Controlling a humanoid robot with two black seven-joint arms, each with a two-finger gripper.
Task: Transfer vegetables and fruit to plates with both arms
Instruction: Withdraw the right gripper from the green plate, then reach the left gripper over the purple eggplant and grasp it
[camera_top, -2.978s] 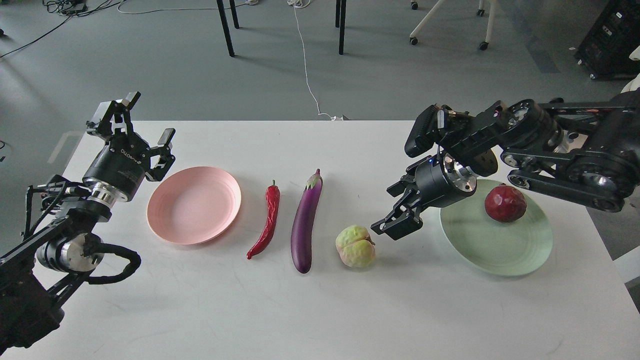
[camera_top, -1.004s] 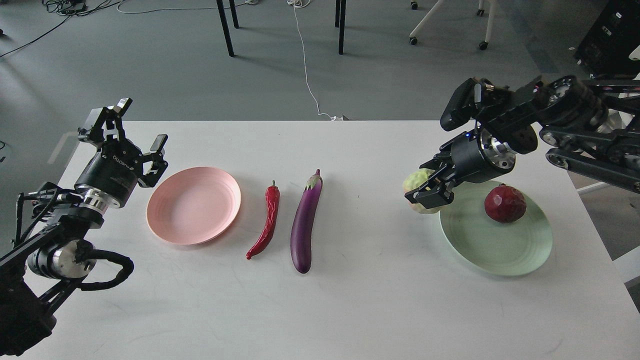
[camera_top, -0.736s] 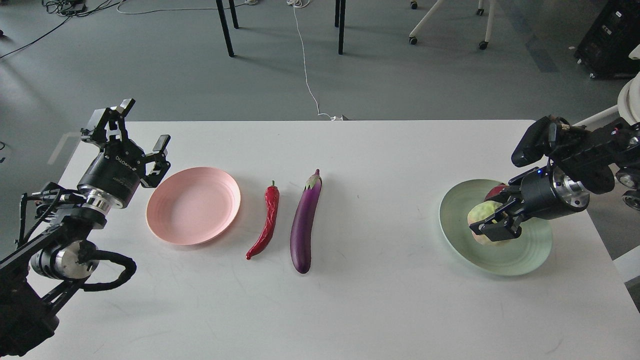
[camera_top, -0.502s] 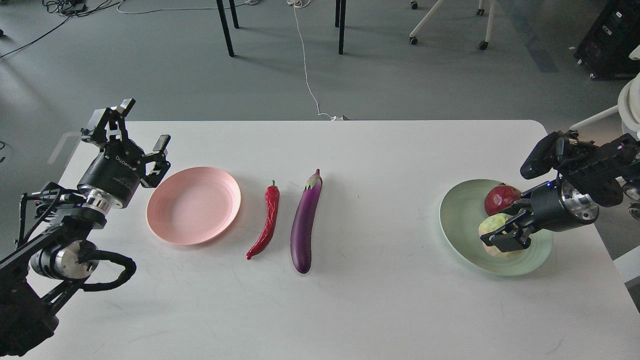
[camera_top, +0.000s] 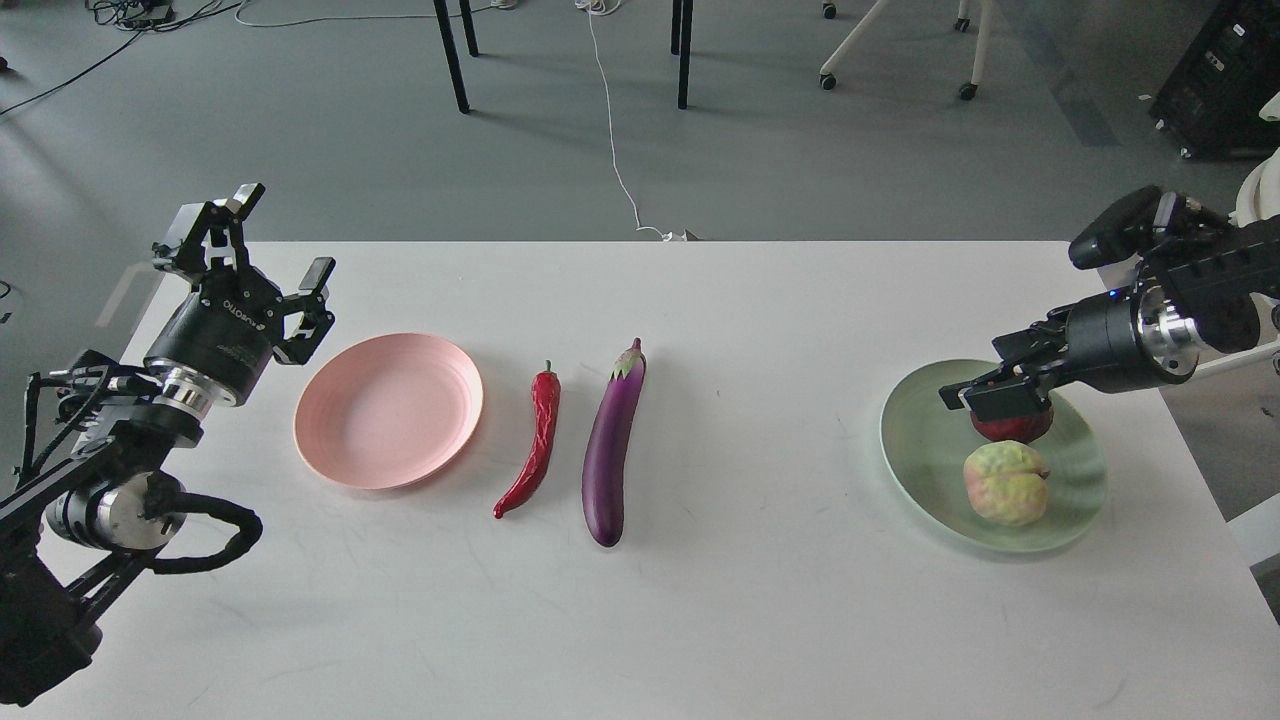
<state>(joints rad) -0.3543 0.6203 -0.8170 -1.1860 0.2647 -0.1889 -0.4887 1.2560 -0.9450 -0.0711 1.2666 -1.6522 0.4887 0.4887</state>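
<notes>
Since half a second ago my right claw (camera_top: 985, 392) has let go of the yellow-green fruit (camera_top: 1005, 483) and risen off it; the fruit now sits on the green plate (camera_top: 920, 450), near side, just beside the pomegranate (camera_top: 1012, 424). Right claw hovers over the pomegranate holding nothing, but it's seen edge-on and dark, so I can't tell how far the jaws are parted. Left claw (camera_top: 262, 265) is wide open and empty, raised at the far left edge of the table (camera_top: 700, 600), just beyond the pink plate (camera_top: 388, 410), barely shifted.

Both fruit look done. Chili (camera_top: 530, 440) and eggplant (camera_top: 612, 445) lie side by side mid-table, close but apart, stems pointing away from me; the pink plate is bare.

Step in hand, as I judge it: clear the right arm up and away without nudging the fruit, then left arm goes for the chili, nearest the pink plate. To do it well:
- come straight down, jaws across the chili's width, at mid-body
- keep the outer finger out of the gap to the eggplant
- it's thin and glossy, so close firmly, low to the table
- lift before swinging, set it flat on the plate
</notes>
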